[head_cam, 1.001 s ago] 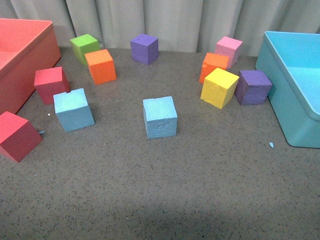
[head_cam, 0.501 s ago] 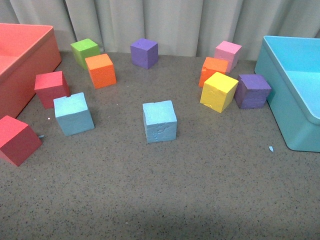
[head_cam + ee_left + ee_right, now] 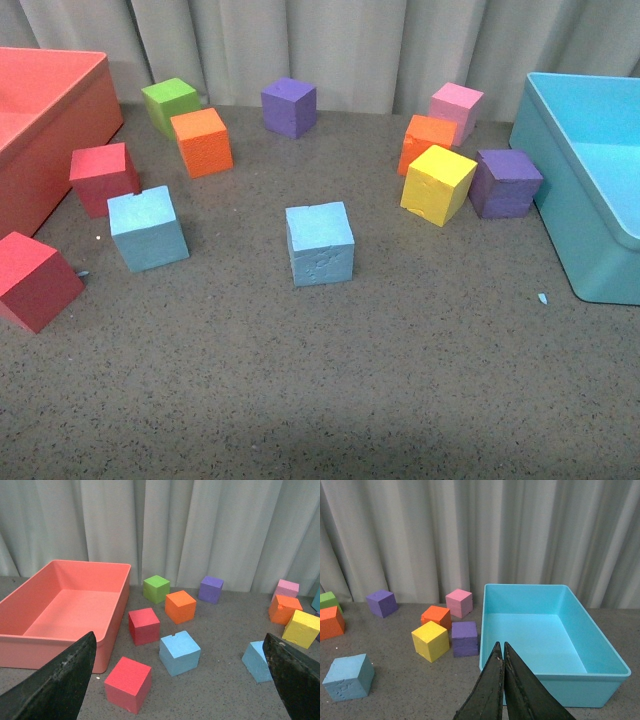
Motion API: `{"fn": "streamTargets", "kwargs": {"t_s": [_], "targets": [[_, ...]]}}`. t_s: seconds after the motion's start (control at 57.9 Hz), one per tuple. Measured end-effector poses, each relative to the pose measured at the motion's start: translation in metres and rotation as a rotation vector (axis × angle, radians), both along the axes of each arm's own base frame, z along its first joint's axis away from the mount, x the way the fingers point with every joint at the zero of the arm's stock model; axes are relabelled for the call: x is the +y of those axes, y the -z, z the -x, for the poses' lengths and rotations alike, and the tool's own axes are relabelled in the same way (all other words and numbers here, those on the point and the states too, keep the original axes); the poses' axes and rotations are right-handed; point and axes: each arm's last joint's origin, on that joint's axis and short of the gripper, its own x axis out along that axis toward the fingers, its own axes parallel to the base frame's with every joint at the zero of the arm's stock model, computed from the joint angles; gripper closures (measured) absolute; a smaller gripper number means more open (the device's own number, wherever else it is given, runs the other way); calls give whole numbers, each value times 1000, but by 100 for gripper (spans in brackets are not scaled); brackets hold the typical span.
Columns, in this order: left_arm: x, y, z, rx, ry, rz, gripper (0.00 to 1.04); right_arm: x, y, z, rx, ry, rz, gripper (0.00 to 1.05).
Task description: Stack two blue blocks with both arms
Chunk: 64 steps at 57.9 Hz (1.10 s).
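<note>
Though the front view shows only worktop point(image 3: 400, 380), bins and coloured cubes point(image 3: 437, 185), the wrist views add the left gripper point(image 3: 179, 637), jaws spread wide with the left blue block point(image 3: 180, 652) ahead between them, and the right gripper point(image 3: 501, 645), jaws pressed together, the centre blue block point(image 3: 348, 677) well aside. Both blocks sit flat, apart.

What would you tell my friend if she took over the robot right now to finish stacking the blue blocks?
Left gripper: jaws wide open, empty.
Right gripper: jaws shut, holding nothing.
Neither arm shows in the front view.
Left blue block: on the left, just in front of a red cube.
Middle blue block: alone near the centre, well apart from the first.
Done: nothing yet; both blocks lie flat and unstacked.
Left: pick up one blue block and set it on the other.
</note>
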Motion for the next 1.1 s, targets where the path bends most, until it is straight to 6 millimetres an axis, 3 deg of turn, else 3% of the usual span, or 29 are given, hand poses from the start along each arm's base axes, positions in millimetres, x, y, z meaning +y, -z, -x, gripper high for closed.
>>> {"fn": "streamTargets", "kwargs": {"t_s": [0.259,0.621,0.69,0.794,0.949,1.018,1.105], "targets": [[0,0,0,0,0,0,7,0,3,11,6,-3,2,102],[0,0,0,0,0,0,7,0,3,11,6,-3,1,18],[0,1,0,14,-6,3,7,0,3,11,6,-3,0,7],[0,5,-4,279,-120,31,7,0,3,11,6,-3,1,10],[-6,-2,-28,367,-104,47,7,0,3,11,5,-3,1,9],[-14,-14,-49,367,-69,66,7,0,3,11,5,-3,1,9],[-33,-26,-98,455,13,114,7,0,3,11,5,-3,1,9]]}}
